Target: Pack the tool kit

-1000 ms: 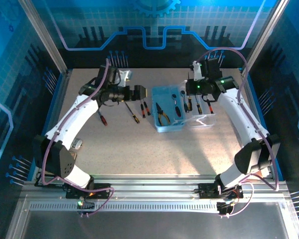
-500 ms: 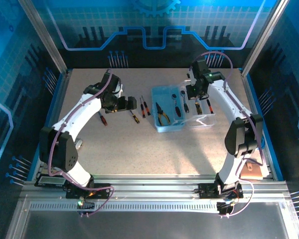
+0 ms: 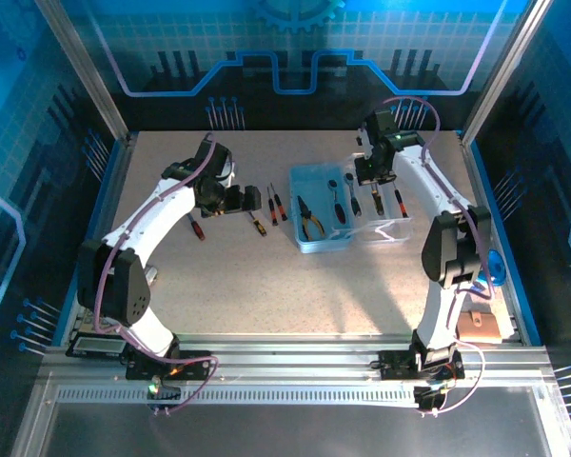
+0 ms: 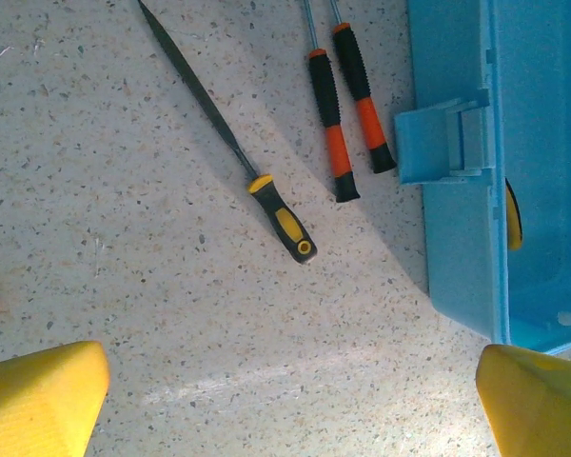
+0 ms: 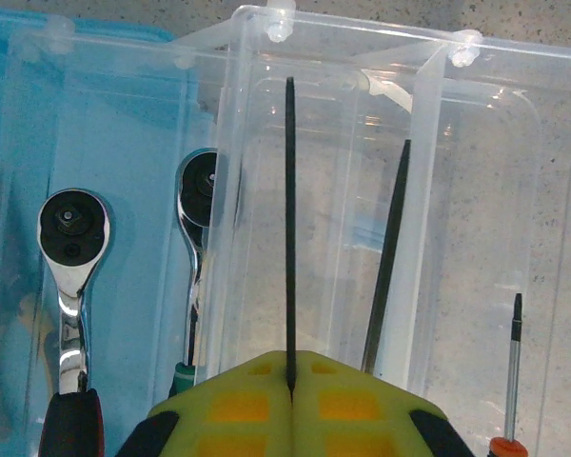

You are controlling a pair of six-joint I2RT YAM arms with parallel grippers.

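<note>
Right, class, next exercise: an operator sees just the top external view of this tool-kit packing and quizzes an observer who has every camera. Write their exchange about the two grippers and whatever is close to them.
Operator: Are the left gripper's jaws apart?
Observer: Yes. The left gripper is open, its yellow fingertips wide apart over the table, near the yellow-handled file.
Operator: And the right one?
Observer: The right gripper is shut. A thin black rod runs straight out from the seam between its fingertips; I can't tell whether it is gripped or just lies beneath.
</note>
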